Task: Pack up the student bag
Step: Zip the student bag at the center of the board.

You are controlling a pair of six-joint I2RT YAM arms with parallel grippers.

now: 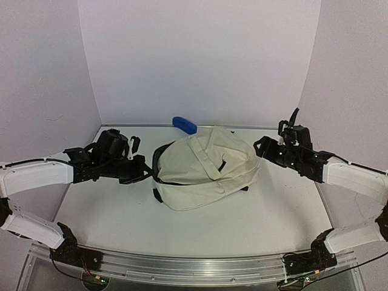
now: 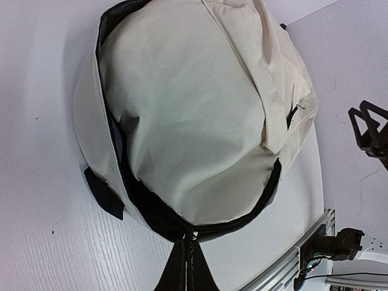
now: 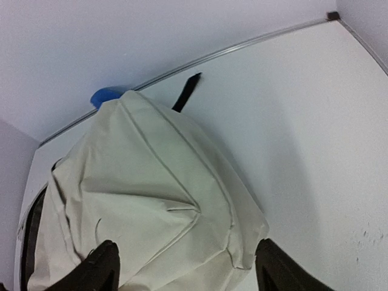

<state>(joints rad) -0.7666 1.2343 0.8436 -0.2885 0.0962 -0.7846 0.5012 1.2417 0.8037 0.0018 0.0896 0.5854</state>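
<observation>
The student bag [image 1: 206, 167], a cream fabric backpack with black zipper lines, lies bulging in the middle of the table. At its left end my left gripper [image 1: 144, 170] is shut. In the left wrist view the two black fingertips [image 2: 182, 260] press together right at the zipper pull [image 2: 193, 235], where the black zipper line [image 2: 145, 209] runs round the cream panel [image 2: 194, 121]. My right gripper [image 3: 188, 270] stands open at the bag's right end [image 1: 262, 147]. Its fingers [image 3: 102, 270] are wide apart on either side of a cream corner of the bag [image 3: 242, 236] and do not pinch it.
A blue object [image 1: 184, 125] lies behind the bag by the back wall, partly hidden, also in the right wrist view [image 3: 103, 96]. A black strap [image 3: 187, 91] pokes out behind the bag. An aluminium rail [image 1: 194, 267] runs along the near edge. White walls enclose the table.
</observation>
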